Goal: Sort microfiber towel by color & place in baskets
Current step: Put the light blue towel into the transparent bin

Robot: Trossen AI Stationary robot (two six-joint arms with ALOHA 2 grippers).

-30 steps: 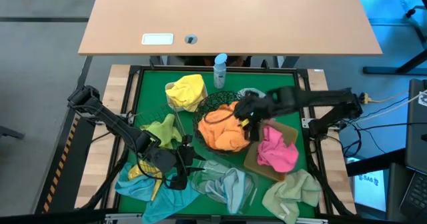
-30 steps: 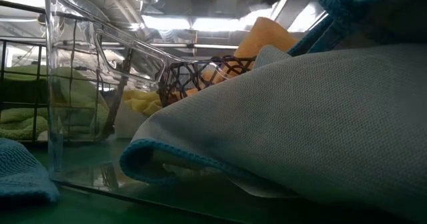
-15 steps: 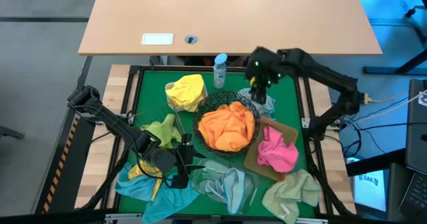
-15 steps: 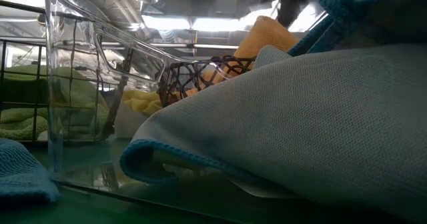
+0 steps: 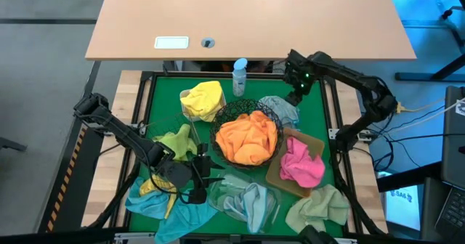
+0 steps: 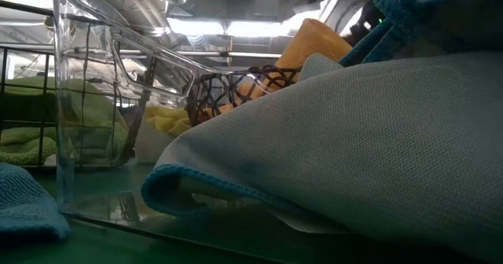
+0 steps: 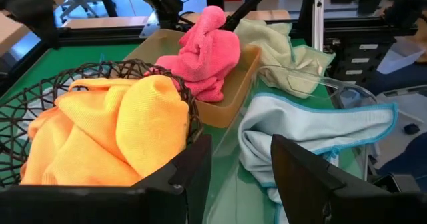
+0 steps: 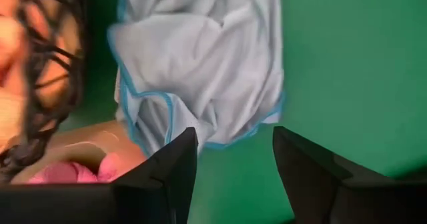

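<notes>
Care is needed — the right gripper (image 8: pixel 230 177), fingers spread and empty, is best lowered squarely onto the pale blue towel (image 8: pixel 200 64) lying beside the black wire bowl (image 5: pixel 272 113) before closing.

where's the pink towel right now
In the high view the pink towel lies in the tan tray on the mat's right side, just right of the black wire bowl of orange towels.
</notes>
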